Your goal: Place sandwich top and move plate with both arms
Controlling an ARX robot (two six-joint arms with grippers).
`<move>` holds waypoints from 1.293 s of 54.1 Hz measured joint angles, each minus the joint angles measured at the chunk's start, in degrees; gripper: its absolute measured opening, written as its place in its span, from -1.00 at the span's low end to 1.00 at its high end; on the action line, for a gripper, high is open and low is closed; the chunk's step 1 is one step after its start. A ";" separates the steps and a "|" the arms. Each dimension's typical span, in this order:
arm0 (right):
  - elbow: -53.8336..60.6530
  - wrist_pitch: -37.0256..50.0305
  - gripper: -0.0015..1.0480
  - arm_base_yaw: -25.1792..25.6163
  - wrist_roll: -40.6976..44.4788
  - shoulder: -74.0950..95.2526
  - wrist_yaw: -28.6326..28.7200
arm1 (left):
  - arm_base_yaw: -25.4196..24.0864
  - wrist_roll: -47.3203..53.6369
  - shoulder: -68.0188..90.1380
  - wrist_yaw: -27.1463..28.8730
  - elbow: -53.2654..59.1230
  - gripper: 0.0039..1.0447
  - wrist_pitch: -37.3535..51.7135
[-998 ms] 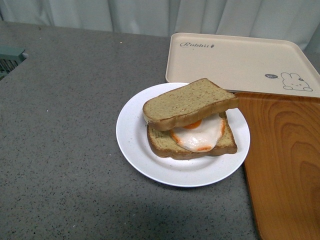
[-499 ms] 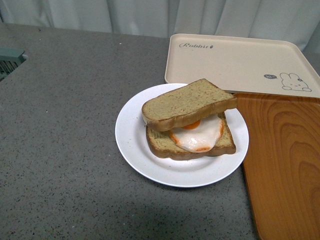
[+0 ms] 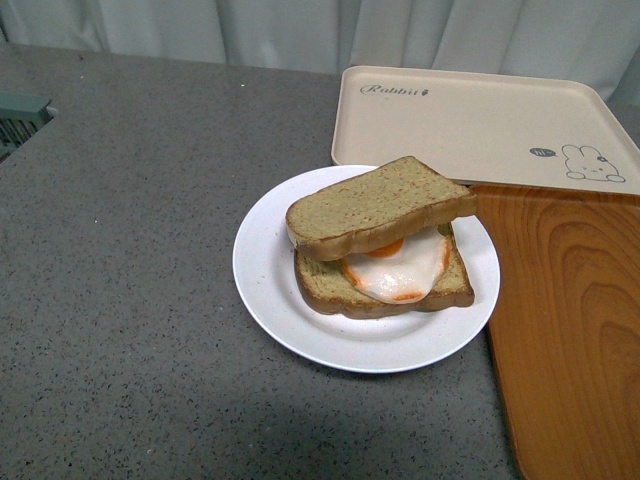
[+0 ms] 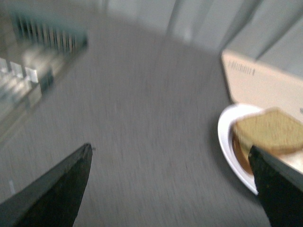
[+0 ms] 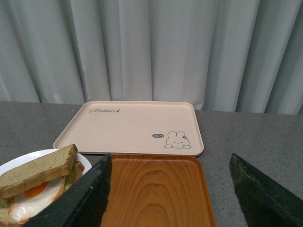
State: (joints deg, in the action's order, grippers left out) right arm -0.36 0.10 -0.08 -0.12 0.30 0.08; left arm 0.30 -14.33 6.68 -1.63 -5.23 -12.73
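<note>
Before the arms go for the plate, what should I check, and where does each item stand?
1. Sandwich top resting on the fried egg: ok, though tilted.
2. Plate free of any arm in the front view: ok.
3. Left gripper open and empty: ok, though its view is blurred.
4. Right gripper open and empty: ok.
5. Plate rim apart from the wooden tray: cannot tell; they meet or overlap at the plate's right side.
</note>
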 joint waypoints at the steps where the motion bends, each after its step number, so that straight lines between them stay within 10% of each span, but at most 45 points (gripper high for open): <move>1: 0.00 0.00 0.51 0.00 0.00 -0.02 0.02 | 0.00 -2.45 1.01 -0.39 -0.35 0.88 -1.81; 7: 0.00 -0.02 0.86 0.00 -0.09 -0.04 -0.04 | 1.09 -18.29 6.45 -0.42 -0.72 0.88 -1.73; 33: 0.00 -0.02 0.83 0.00 -0.04 -0.04 0.00 | 12.72 -43.04 68.59 3.04 -10.67 0.88 44.78; 70: 0.00 -0.02 0.83 0.00 -0.04 -0.04 0.00 | 20.85 -56.94 101.98 8.41 -22.56 0.88 61.40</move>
State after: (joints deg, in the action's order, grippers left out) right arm -0.36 0.08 -0.08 -0.16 0.25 0.08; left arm 21.15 -71.26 108.66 6.79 -27.79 48.66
